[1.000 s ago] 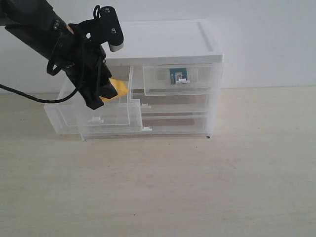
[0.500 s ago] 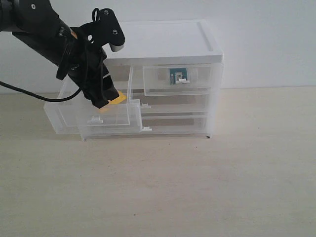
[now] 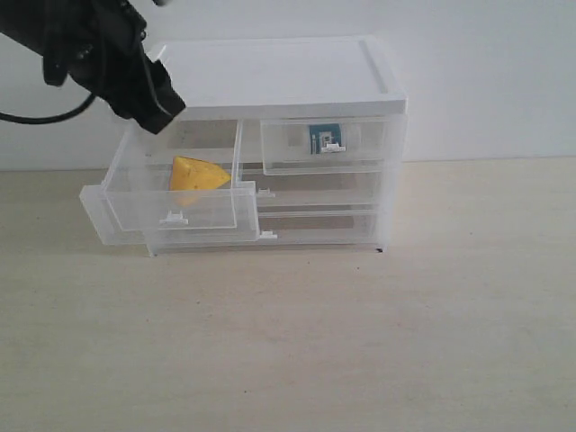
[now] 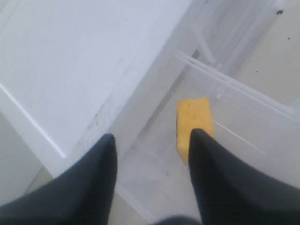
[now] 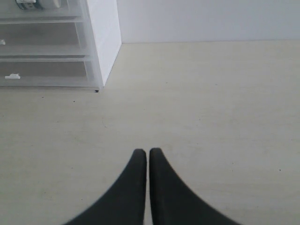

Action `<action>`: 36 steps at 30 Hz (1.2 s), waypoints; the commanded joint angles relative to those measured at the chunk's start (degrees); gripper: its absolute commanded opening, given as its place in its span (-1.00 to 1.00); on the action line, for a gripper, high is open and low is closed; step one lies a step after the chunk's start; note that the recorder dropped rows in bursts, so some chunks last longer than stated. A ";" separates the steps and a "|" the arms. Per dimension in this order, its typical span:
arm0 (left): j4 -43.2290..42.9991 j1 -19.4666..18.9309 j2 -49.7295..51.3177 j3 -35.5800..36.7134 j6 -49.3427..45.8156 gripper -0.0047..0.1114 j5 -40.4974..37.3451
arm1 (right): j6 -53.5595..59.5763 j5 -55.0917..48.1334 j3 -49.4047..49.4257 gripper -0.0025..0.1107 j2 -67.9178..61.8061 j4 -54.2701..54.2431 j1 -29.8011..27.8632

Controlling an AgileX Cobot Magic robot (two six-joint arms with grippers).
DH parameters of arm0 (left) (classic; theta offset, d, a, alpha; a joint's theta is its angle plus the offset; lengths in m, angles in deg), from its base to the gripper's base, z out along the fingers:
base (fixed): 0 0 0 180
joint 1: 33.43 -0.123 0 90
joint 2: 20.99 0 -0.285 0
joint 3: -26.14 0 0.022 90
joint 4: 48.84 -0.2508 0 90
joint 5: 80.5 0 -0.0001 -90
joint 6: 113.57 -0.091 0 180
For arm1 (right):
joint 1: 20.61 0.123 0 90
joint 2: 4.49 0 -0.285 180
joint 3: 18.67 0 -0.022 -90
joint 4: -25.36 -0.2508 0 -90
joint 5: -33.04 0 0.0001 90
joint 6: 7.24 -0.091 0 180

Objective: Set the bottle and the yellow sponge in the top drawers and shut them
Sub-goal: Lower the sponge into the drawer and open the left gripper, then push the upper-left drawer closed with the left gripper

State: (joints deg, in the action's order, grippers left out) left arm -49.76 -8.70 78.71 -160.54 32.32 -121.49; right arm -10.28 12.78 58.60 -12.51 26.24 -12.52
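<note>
The yellow sponge [image 3: 199,175] lies inside the pulled-out top left drawer [image 3: 207,214]; the left wrist view shows the sponge [image 4: 192,123] below my fingers. My left gripper [image 4: 153,138] is open and empty, raised above the drawer near the cabinet's top left corner; in the exterior view the gripper [image 3: 155,106] is partly cut off. The bottle [image 3: 323,139] shows its teal label through the pushed-in top right drawer [image 3: 364,148]. My right gripper [image 5: 148,152] is shut on nothing, over the bare table to the right of the cabinet.
The white-topped cabinet [image 3: 279,72] stands at the back of a light wooden table [image 3: 360,333]. Two full-width clear drawers [image 3: 324,193] below are pushed in. A black cable [image 3: 36,117] hangs from the left arm. A white wall rises behind.
My left gripper has let go of the sponge, which now rests in the open top left drawer. The gripper has lifted up and to the left, out of the drawer.
</note>
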 commanded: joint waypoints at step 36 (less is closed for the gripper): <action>-1.53 3.88 -0.11 17.13 9.28 -0.85 8.36 | 0.21 0.34 -0.05 -0.96 0.23 -0.09 -0.16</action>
State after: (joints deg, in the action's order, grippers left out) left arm -49.85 -4.99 77.41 -143.52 40.81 -116.78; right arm -10.28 12.78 58.60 -12.51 26.24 -12.52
